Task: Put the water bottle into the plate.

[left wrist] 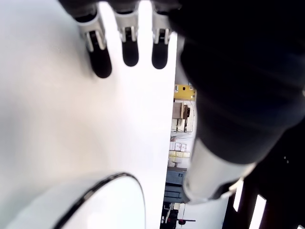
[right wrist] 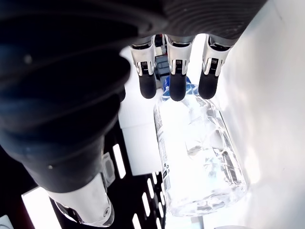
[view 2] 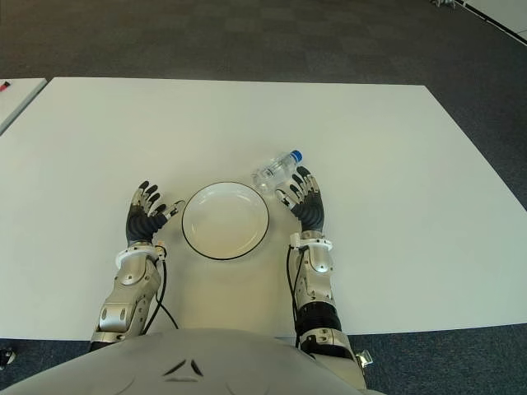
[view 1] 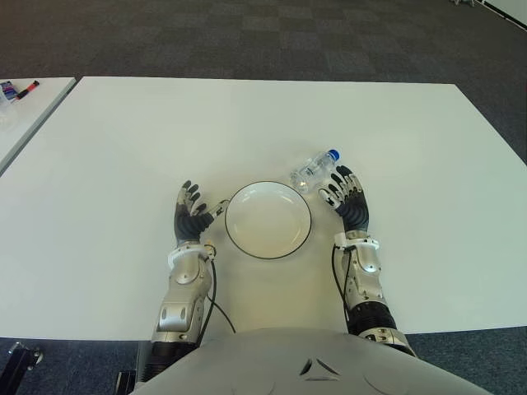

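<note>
A clear water bottle [view 1: 313,171] with a blue cap lies on its side on the white table, just beyond the right rim of the plate [view 1: 239,239]. The plate is white with a thin dark rim and holds nothing. My right hand [view 1: 347,197] is right of the plate, fingers spread, its fingertips close beside the bottle [right wrist: 198,157] without gripping it. My left hand [view 1: 193,210] shows at the plate's left side, fingers spread and holding nothing. The plate's rim [left wrist: 102,183] shows in the left wrist view.
The white table [view 1: 123,148] stretches wide around the plate. A second table [view 1: 25,111] at the far left carries a red marker [view 1: 29,86] and a small object. Dark carpet lies beyond the tables.
</note>
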Robot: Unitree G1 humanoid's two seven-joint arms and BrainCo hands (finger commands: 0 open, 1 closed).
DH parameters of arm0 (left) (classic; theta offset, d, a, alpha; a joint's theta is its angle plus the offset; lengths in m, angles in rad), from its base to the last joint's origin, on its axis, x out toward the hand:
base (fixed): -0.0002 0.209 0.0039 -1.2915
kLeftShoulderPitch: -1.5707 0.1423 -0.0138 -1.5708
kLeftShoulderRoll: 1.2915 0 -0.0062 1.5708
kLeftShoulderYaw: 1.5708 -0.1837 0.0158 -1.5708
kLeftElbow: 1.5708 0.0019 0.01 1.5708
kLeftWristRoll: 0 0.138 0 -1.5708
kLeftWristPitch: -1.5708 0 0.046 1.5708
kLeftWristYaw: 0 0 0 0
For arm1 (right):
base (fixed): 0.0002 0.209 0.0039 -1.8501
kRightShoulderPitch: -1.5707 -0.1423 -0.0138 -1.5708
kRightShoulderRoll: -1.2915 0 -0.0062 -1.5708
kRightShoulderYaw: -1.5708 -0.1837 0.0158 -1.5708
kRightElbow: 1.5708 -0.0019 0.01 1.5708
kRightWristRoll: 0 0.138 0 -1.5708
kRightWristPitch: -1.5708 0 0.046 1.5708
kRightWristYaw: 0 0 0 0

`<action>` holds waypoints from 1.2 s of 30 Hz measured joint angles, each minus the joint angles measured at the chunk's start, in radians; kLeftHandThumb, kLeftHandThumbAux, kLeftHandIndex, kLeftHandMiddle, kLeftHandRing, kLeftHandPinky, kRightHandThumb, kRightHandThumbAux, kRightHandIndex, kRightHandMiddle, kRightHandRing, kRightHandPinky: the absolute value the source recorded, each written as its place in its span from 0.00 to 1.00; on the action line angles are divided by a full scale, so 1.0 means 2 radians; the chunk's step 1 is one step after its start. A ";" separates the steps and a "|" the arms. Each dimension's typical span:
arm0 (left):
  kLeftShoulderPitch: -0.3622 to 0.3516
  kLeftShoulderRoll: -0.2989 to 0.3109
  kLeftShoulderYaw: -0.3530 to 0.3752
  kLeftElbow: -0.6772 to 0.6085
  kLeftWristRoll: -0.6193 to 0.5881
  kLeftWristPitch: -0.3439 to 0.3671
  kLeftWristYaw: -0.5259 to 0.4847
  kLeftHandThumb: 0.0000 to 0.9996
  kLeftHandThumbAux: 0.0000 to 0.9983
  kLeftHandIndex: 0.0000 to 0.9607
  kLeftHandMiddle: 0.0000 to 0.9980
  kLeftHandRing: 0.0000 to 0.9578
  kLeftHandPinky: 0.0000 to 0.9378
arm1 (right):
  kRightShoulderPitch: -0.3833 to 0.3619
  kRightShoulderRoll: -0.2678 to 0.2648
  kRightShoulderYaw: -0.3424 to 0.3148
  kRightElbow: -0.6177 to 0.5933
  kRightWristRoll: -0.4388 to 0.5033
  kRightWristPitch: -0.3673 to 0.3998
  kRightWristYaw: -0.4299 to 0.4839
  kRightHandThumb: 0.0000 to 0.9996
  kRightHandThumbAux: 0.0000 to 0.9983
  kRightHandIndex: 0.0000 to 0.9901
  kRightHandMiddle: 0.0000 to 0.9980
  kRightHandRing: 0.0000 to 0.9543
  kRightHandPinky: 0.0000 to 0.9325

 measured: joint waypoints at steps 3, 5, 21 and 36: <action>0.000 0.000 0.000 0.000 0.000 -0.002 0.000 0.00 0.96 0.10 0.14 0.13 0.17 | -0.001 0.000 0.000 0.001 0.000 0.000 0.000 0.06 0.88 0.13 0.13 0.12 0.16; 0.000 0.000 0.000 0.001 0.000 -0.005 0.000 0.00 0.97 0.10 0.15 0.14 0.17 | -0.002 0.000 0.000 0.002 0.001 -0.002 0.001 0.06 0.88 0.13 0.12 0.12 0.16; 0.000 0.000 0.000 0.008 0.000 -0.018 0.000 0.00 0.97 0.11 0.16 0.15 0.18 | -0.002 0.000 -0.002 0.007 0.004 -0.019 0.008 0.05 0.88 0.14 0.12 0.11 0.15; -0.001 0.000 0.000 0.017 0.000 -0.034 0.000 0.00 0.97 0.11 0.16 0.15 0.18 | 0.005 -0.001 0.003 0.008 -0.066 -0.118 -0.062 0.02 0.86 0.12 0.11 0.10 0.10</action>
